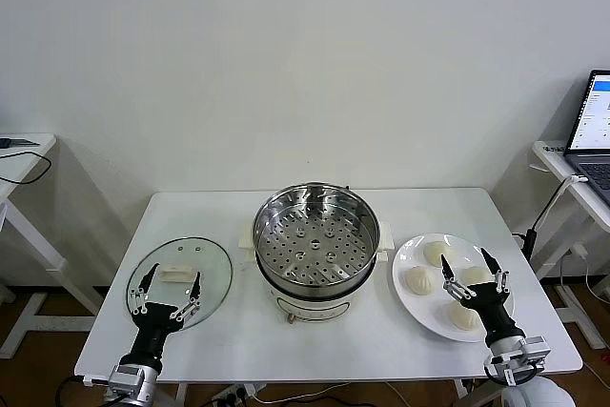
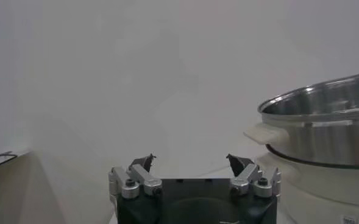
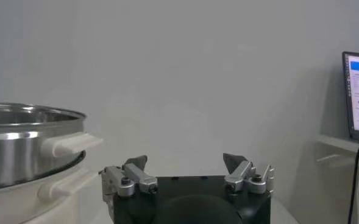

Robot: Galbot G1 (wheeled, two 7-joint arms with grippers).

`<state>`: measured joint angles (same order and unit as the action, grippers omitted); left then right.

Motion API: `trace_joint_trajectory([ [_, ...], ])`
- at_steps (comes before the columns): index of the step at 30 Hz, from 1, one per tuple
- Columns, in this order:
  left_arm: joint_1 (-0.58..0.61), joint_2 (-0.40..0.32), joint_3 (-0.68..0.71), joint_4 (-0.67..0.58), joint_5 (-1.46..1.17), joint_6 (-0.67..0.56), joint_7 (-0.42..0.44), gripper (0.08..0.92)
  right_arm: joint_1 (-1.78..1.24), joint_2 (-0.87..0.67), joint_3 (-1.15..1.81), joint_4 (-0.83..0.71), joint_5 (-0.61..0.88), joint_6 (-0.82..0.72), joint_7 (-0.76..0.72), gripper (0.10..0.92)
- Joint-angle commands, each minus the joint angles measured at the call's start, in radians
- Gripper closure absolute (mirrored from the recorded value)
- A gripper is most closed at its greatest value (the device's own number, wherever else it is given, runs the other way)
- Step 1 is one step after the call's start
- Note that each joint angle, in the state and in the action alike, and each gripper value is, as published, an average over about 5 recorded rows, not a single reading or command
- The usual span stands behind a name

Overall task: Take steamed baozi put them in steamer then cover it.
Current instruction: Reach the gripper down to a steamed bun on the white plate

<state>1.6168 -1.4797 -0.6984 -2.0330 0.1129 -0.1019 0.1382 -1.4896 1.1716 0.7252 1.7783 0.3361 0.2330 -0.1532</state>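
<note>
Four baozi [image 1: 437, 254] remain on the plate [image 1: 408, 288]; steamer [image 1: 315, 227] empty, lid [image 1: 179, 282] off. Left gripper [image 1: 169, 294] and right gripper [image 1: 471, 273] spread wide, holding nothing.

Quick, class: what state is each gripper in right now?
Left gripper: open, holding nothing, above the glass lid.
Right gripper: open, empty, over the baozi plate.

The steamer [image 1: 317, 237] is bright polished steel, its floor patterned with round holes, seated on a white base; the surface [image 1: 238, 340] beneath is plain white. At its 3 o'clock, off-white steamed baozi [image 1: 437, 253] lie on a white plate [image 1: 412, 304]; at 9 o'clock, a clear glass lid [image 1: 214, 269] has a silver rim. Left claw [image 1: 170, 292] and right claw [image 1: 474, 276] are both black with silver links.
</note>
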Motion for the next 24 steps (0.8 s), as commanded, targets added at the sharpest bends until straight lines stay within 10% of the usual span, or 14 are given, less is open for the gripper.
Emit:
trace_joint_trajectory([
  [1, 0.000, 0.002, -0.003, 0.001, 0.000, -0.001, 0.001, 0.177, 0.001, -0.001, 0.001, 0.001, 0.003, -0.002, -0.003, 0.203],
  [11, 0.004, 0.020, -0.011, -0.001, -0.002, -0.007, 0.002, 0.177, 0.050, -0.053, 0.017, -0.012, -0.022, -0.017, -0.005, 0.203],
  [24, -0.003, 0.037, -0.005, -0.024, -0.004, -0.006, 0.002, 0.177, 0.257, -0.421, -0.124, -0.148, -0.422, -0.156, -0.079, 0.203],
])
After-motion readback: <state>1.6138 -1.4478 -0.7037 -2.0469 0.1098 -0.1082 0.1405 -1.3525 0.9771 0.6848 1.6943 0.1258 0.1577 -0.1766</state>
